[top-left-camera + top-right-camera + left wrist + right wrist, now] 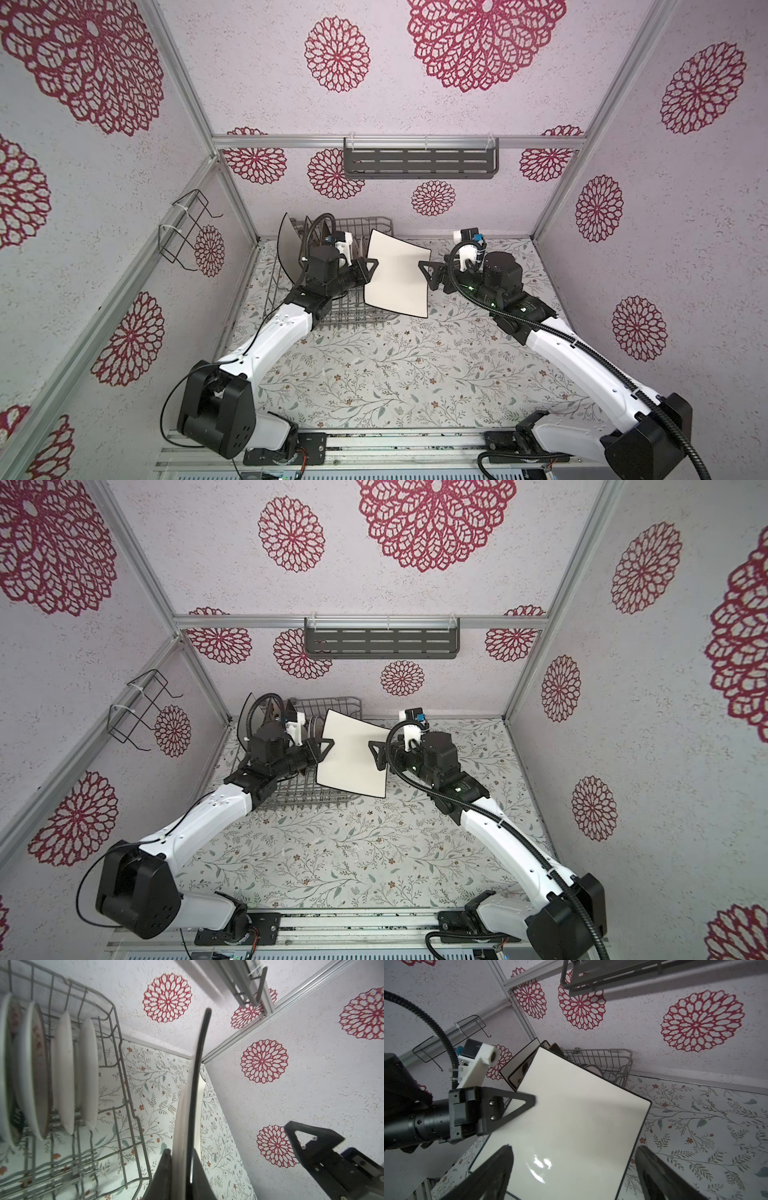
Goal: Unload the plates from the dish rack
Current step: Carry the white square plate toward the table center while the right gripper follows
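A white black-rimmed rectangular plate (397, 274) (353, 758) hangs tilted in the air over the right edge of the grey wire dish rack (332, 313) (307, 798). My left gripper (370, 266) (180, 1151) is shut on the plate's left rim; the left wrist view shows the plate (195, 1095) edge-on between the fingers. My right gripper (426, 270) (574, 1148) stands open at the plate's right edge, clamping nothing. In the right wrist view one finger crosses the plate's white face (571, 1115) and the other lies beyond its rim. Round white plates (64, 1072) and rectangular plates (289, 245) stand in the rack.
A grey slotted shelf (419, 164) hangs on the back wall above the rack. A small black wire holder (185, 228) is fixed to the left wall. The floral table top (395, 365) stretches in front of the rack and under my right arm.
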You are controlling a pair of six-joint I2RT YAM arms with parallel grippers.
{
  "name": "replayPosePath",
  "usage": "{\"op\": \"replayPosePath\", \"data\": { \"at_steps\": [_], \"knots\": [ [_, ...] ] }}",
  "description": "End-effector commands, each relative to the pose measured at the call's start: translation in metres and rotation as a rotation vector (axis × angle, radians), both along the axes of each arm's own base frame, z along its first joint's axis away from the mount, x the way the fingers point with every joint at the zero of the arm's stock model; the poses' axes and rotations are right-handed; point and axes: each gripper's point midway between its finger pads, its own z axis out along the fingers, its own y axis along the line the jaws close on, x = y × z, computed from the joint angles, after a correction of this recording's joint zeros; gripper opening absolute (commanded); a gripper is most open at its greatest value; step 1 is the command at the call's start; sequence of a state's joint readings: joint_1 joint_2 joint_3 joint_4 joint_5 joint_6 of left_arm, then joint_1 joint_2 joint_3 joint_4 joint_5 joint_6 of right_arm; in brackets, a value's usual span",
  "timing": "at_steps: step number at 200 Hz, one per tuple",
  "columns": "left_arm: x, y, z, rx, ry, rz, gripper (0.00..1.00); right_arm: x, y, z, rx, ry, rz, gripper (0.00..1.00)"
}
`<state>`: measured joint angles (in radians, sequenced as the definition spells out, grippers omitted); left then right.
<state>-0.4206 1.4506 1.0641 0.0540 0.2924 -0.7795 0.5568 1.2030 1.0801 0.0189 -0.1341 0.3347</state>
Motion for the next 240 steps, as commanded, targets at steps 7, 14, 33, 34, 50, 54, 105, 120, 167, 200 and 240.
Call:
{"op": "replayPosePath", "data": {
  "at_steps": [7, 14, 33, 34, 50, 54, 105, 120, 167, 200, 240],
  "knots": [
    [0.012, -0.034, 0.070, -0.160, -0.186, -0.018, 0.00, -0.006, -0.016, 0.015, 0.028, -0.032, -0.045, 0.95],
    [0.013, -0.043, 0.066, -0.167, -0.177, -0.029, 0.00, -0.007, -0.017, 0.015, 0.028, -0.032, -0.047, 0.95],
    [0.017, -0.065, 0.057, -0.179, -0.159, -0.050, 0.00, -0.009, -0.024, 0.013, 0.023, -0.031, -0.062, 0.95],
    [0.017, -0.066, 0.056, -0.179, -0.158, -0.051, 0.00, -0.009, -0.024, 0.012, 0.022, -0.031, -0.062, 0.95],
    [0.019, -0.083, 0.050, -0.178, -0.147, -0.067, 0.00, -0.011, -0.030, 0.010, 0.021, -0.030, -0.076, 0.96],
    [0.019, -0.087, 0.048, -0.178, -0.141, -0.071, 0.00, -0.011, -0.032, 0.010, 0.021, -0.030, -0.078, 0.96],
    [0.027, -0.118, 0.028, -0.178, -0.096, -0.088, 0.00, -0.017, -0.053, 0.006, 0.004, -0.036, -0.119, 0.96],
    [0.029, -0.126, 0.023, -0.180, -0.083, -0.090, 0.00, -0.018, -0.062, 0.005, -0.004, -0.043, -0.143, 0.97],
    [0.037, -0.153, 0.005, -0.183, -0.051, -0.099, 0.00, -0.011, -0.105, -0.010, -0.006, 0.016, -0.267, 0.99],
    [0.044, -0.169, -0.006, -0.179, -0.037, -0.108, 0.00, 0.000, -0.136, -0.032, 0.002, 0.114, -0.373, 0.99],
    [0.057, -0.185, -0.027, -0.175, -0.005, -0.113, 0.00, 0.008, -0.161, -0.054, 0.028, 0.193, -0.434, 0.99]
  ]
}}
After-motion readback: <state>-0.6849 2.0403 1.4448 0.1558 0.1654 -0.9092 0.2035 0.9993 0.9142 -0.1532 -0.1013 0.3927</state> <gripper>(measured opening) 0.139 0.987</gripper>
